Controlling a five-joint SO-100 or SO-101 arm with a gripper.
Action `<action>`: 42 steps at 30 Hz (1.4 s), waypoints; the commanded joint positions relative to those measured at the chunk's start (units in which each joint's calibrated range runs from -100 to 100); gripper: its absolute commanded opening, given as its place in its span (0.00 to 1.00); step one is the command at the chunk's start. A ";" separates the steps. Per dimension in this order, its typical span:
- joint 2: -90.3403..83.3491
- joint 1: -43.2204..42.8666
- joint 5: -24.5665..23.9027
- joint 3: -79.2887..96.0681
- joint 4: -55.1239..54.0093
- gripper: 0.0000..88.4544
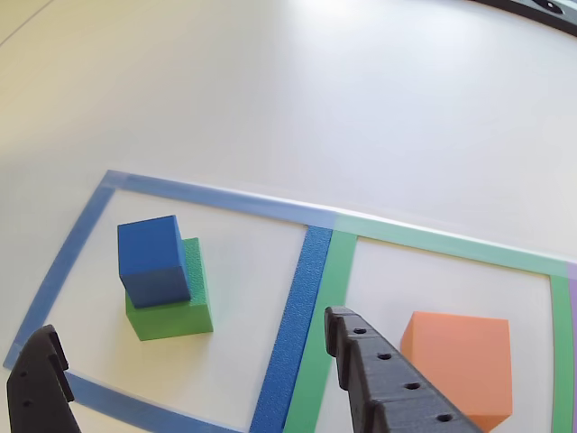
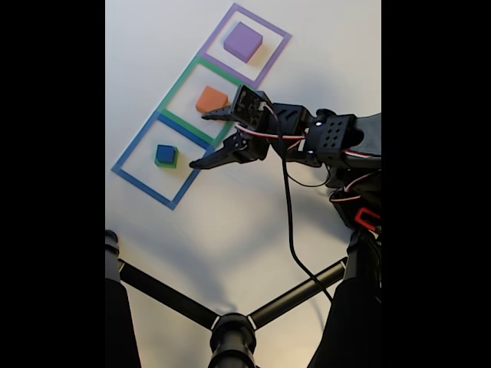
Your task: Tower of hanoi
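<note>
Two blocks stacked — blue cube [image 1: 153,260] atop green block [image 1: 176,307]; right of it, orange block [image 1: 460,361]; hand [image 2: 201,140] released, empty, nearby.

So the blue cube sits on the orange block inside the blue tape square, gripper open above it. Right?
Not quite. The blue cube sits on the green block, as the other view shows; the orange block stands alone in the green tape square. The rest holds: blue tape square, gripper open.

Tape squares [image 2: 201,100] on white table [image 2: 230,222]; black tripod legs [image 2: 230,326].
</note>
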 commanded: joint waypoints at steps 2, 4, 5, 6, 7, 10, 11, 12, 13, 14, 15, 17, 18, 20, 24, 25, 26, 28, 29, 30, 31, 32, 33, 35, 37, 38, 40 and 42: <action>7.25 -1.42 0.75 -1.01 -10.54 0.39; 10.62 -1.49 0.75 -1.91 -13.37 0.39; 11.98 -1.49 0.75 -2.28 -14.50 0.39; 13.50 -1.49 0.75 -2.82 -15.56 0.39; 14.62 -1.42 0.75 -3.28 -16.37 0.39; 18.31 -1.42 0.75 -5.19 -18.31 0.39; 19.43 -1.42 0.75 -5.73 -18.96 0.39; 20.63 -1.42 0.75 -6.37 -19.68 0.39; 21.67 -1.42 0.75 -6.82 -20.33 0.39; 22.80 -1.49 0.75 -7.27 -21.14 0.39; 23.76 -1.57 0.75 -7.64 -21.87 0.39; 25.76 -1.80 0.75 -8.55 -23.08 0.39; 26.56 -1.95 0.75 -9.00 -23.57 0.39; 27.92 -2.33 0.75 -10.00 -23.89 0.39; 30.57 -3.40 0.75 -12.00 -24.95 0.39; 31.37 -3.63 0.75 -12.64 -25.43 0.39; 32.09 -3.78 0.75 -13.18 -25.84 0.39; 33.61 -3.93 0.75 -14.36 -26.56 0.39; 34.33 -4.01 0.75 -14.91 -26.89 0.39; 34.90 -4.01 0.75 -15.27 -27.05 0.39; 35.38 -4.09 0.75 -15.73 -27.05 0.39; 35.70 -4.24 0.75 -16.00 -27.13 0.39; 36.10 -4.39 0.75 -16.18 -27.21 0.38; 36.66 -4.85 0.75 -16.54 -27.37 0.38; 37.30 -5.31 0.75 -17.09 -27.45 0.38; 37.70 -5.46 0.75 -17.45 -27.54 0.38; 38.58 -5.84 0.75 -18.27 -27.78 0.38; 39.54 -6.22 0.75 -19.18 -28.10 0.37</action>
